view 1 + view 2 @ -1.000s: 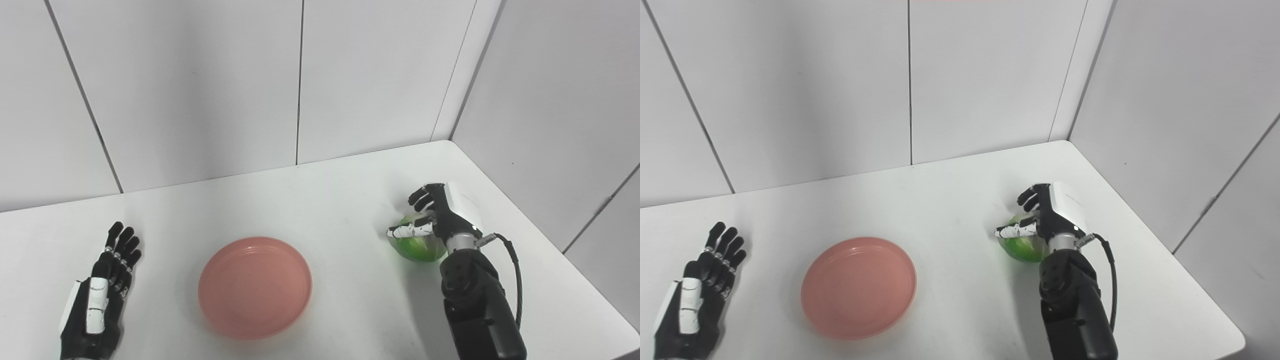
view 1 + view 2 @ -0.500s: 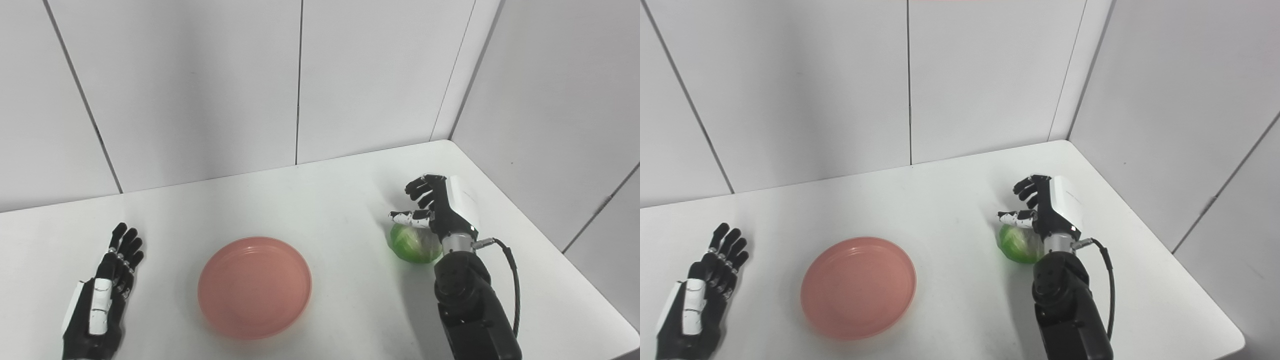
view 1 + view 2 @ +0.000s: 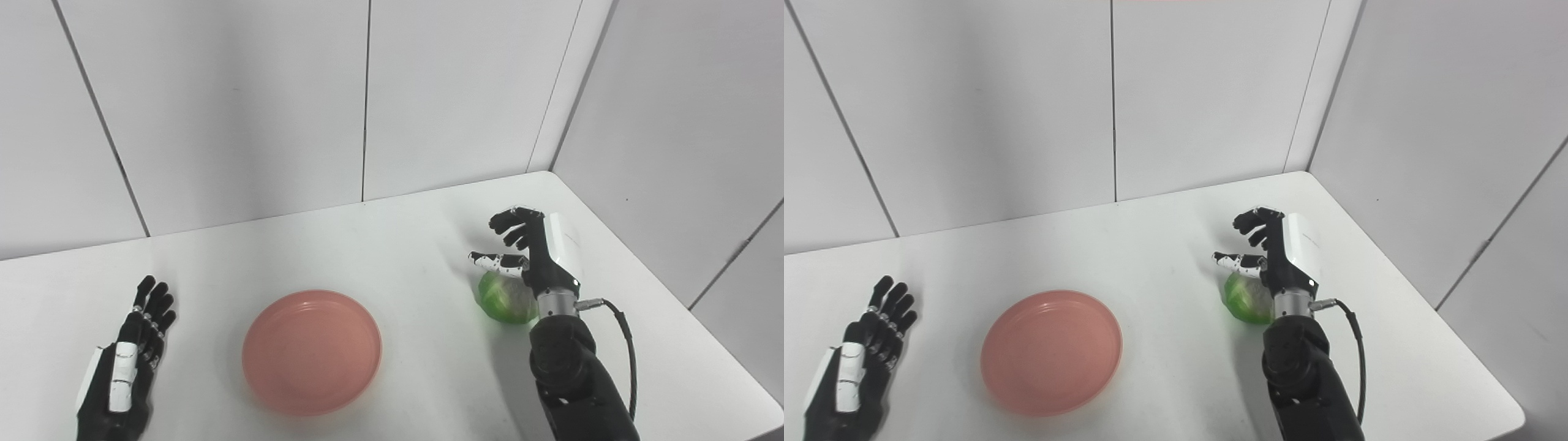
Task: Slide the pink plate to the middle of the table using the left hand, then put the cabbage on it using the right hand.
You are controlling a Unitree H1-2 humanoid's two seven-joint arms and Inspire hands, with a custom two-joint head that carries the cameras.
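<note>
No writing, label, brand, number or sign can be read in either view.
</note>
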